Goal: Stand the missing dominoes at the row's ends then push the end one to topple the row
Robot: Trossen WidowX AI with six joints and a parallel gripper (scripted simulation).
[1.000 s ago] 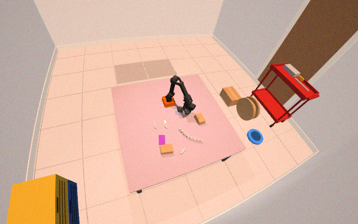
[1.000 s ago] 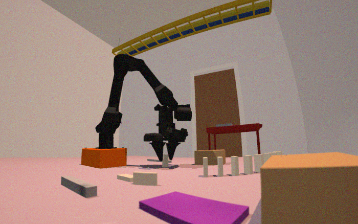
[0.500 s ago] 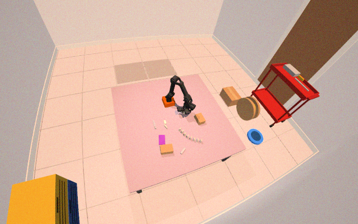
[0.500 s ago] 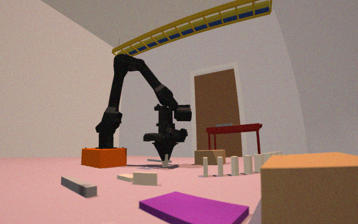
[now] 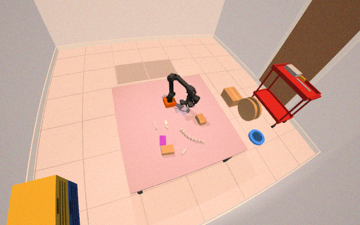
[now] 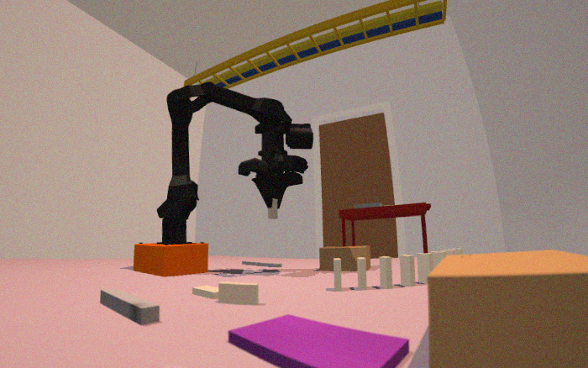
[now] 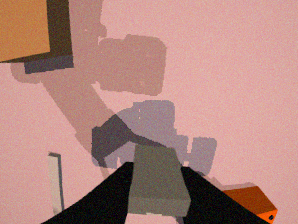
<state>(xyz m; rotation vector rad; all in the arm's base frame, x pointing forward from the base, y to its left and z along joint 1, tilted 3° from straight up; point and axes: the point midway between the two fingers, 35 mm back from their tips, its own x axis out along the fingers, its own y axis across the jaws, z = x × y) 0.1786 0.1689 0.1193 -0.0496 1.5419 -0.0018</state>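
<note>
My gripper (image 5: 187, 106) (image 6: 273, 203) (image 7: 156, 171) is shut on a pale domino (image 6: 272, 212) (image 7: 159, 182), which hangs upright below the fingertips, clear of the pink surface. The curved row of standing dominoes (image 5: 188, 136) (image 6: 337, 274) is away from the gripper, towards the front; in the exterior view its far part is hidden behind a box. Two loose cream dominoes, one (image 5: 165, 122) and another (image 5: 166, 127), lie close together left of the row. They also show in the exterior view, the larger-looking one (image 6: 238, 293) beside the other (image 6: 205, 291).
A grey bar (image 5: 155, 125) (image 6: 129, 306) lies left of the loose dominoes. Another thin bar (image 6: 261, 264) (image 7: 56, 182) lies behind the gripper. A tan box (image 5: 200, 119) (image 6: 344, 258) (image 7: 24, 27) stands near the row. Towards the front are a magenta slab (image 5: 162, 140) (image 6: 318, 340), another box (image 5: 167, 149) (image 6: 506, 312) and a pale piece (image 5: 183, 151).
</note>
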